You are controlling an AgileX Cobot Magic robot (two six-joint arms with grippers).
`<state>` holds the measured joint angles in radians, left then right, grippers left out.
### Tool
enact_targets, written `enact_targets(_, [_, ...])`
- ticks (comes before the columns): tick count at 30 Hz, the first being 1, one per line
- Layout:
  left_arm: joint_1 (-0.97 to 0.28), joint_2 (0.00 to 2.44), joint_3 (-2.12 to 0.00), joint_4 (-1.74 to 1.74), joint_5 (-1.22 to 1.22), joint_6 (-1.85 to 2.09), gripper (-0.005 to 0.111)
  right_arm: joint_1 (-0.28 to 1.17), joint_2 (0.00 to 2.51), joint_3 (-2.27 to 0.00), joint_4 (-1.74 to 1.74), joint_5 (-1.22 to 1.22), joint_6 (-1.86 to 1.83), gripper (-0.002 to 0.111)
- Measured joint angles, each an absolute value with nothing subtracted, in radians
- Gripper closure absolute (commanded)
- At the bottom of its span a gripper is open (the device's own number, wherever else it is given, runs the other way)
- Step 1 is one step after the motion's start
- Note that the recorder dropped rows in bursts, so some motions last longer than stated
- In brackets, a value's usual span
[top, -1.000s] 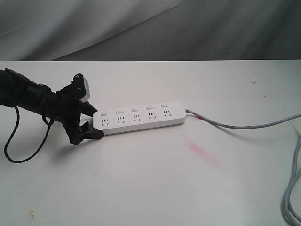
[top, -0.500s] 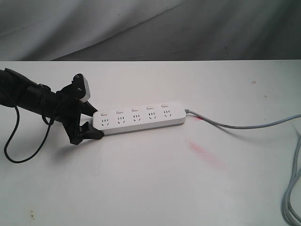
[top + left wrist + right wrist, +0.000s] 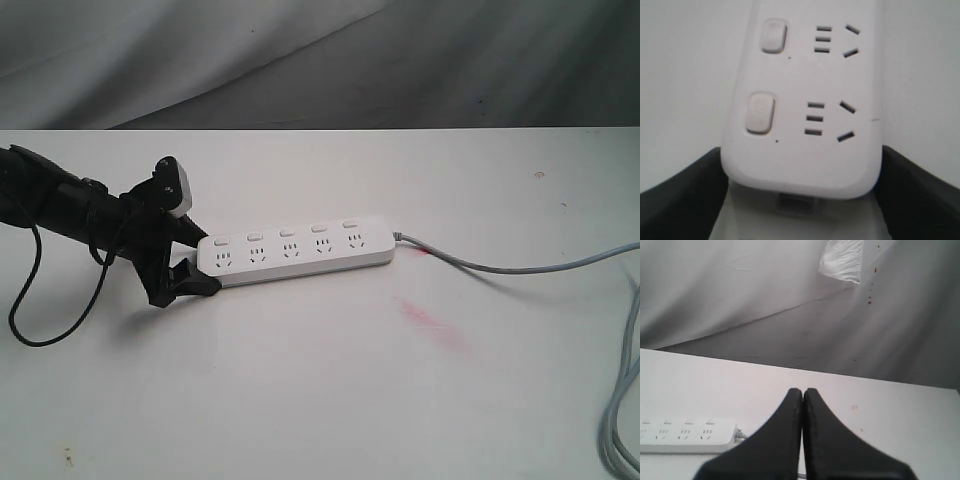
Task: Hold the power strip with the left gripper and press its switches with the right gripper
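The one power strip (image 3: 300,262) is lying flat on the white table (image 3: 300,400), showing five switches (image 3: 287,232) above five sockets (image 3: 323,246), its left end being clamped by the left gripper (image 3: 194,257), while the right gripper (image 3: 802,393) is hanging well apart, its two fingers pressing together.

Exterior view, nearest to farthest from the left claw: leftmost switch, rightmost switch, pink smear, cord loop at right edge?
1. Leftmost switch, beside the left claw, at the power strip's gripped end.
2. Rightmost switch, at the strip's cord end.
3. Pink smear, on the table beyond the strip.
4. Cord loop, at the right edge.
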<state>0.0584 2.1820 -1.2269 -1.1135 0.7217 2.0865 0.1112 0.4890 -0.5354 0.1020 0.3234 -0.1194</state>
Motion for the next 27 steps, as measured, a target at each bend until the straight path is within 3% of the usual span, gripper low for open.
enact_targets(8, [0.058,2.182,-1.227,-1.114,0.722,2.086,0.049,0.167,0.7,-0.703,0.1,0.54,0.075,0.108])
enact_targets(18, [0.058,2.182,-1.227,-1.114,0.722,2.086,0.049,0.428,1.001,-0.911,0.193,0.713,-0.174,0.108])
enact_targets(27, [0.058,2.182,-1.227,-1.114,0.724,2.086,0.049,0.454,1.35,-1.137,0.415,0.721,-0.512,0.108])
